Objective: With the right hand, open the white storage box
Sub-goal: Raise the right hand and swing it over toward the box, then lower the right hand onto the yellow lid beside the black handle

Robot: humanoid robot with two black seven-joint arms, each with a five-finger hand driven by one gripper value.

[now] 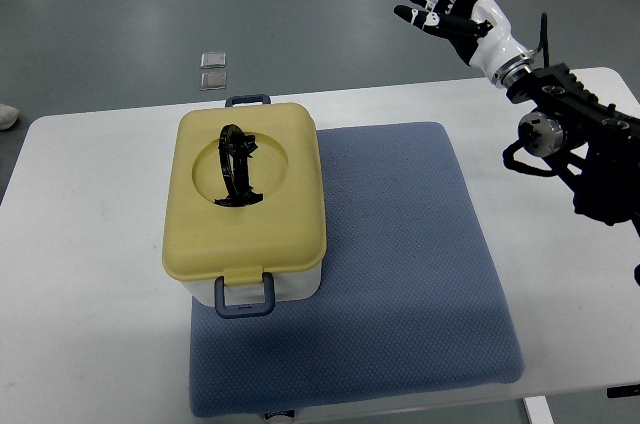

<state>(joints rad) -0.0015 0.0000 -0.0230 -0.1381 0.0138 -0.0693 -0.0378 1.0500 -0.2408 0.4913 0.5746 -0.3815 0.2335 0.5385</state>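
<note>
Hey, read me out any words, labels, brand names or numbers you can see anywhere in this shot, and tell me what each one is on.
No readable text anywhere in this view.
Storage box: yellow lid, black handle, grey latches, no print visible.
Blue mat and white table: plain.
Right hand and its arm: no legible markings.
Two small clear items on the floor beyond the table: too small to tell.
</note>
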